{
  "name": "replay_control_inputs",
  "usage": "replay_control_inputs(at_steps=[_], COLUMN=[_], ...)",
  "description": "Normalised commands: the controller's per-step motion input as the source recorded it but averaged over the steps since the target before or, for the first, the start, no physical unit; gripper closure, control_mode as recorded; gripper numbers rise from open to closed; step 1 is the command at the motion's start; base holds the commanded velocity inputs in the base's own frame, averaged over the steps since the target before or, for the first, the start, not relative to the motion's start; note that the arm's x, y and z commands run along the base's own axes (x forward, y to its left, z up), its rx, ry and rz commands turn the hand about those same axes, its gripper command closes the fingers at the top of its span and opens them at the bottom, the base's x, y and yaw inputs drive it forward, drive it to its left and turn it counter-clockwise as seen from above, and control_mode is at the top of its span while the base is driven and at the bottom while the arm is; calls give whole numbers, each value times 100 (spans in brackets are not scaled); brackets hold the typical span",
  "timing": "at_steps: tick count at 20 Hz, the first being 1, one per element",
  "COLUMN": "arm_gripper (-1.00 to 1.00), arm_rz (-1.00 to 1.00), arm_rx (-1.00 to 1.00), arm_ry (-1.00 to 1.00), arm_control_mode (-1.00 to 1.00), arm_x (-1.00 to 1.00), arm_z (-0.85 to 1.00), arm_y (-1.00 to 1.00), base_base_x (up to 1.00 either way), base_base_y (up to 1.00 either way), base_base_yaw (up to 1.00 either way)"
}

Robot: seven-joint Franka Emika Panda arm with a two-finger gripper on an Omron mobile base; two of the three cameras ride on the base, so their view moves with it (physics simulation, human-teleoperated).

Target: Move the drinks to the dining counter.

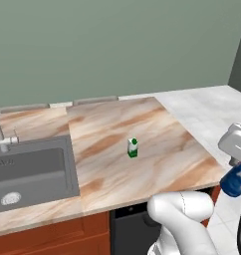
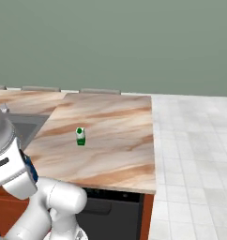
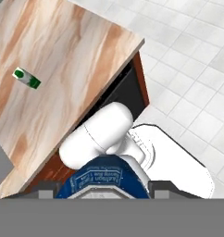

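Sink at bench's left end. White-and-green carton upright mid-slab on dining bench, already delivered. Far right, off bench edge over floor, blue can rides in gripper, jaws clamped on it. Carry step in hand. Next, I'd judge: swing can over slab, lower near carton, let go.

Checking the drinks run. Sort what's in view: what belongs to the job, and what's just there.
Job:
- white carton, upright on the dining counter
- blue can, held in the gripper

Just there:
- sink
- faucet
- tiled floor
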Motion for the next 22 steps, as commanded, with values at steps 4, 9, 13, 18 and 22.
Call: replay_control_inputs(at_steps=[4, 9, 13, 18, 22], arm_gripper=[100, 100, 100, 100, 100], arm_rz=[0, 0, 0, 0, 0], arm_rx=[0, 0, 0, 0, 0], arm_ry=[0, 0, 0, 0, 0], arm_control_mode=[100, 100, 100, 100, 100], arm_x=[0, 0, 0, 0, 0], arm_z=[0, 0, 0, 0, 0], arm_y=[0, 0, 0, 0, 0], base_base_x=[100, 100, 100, 100, 100], base_base_y=[-48, -60, -29, -22, -1], base_base_yaw=[-26, -32, -29, -44, -47])
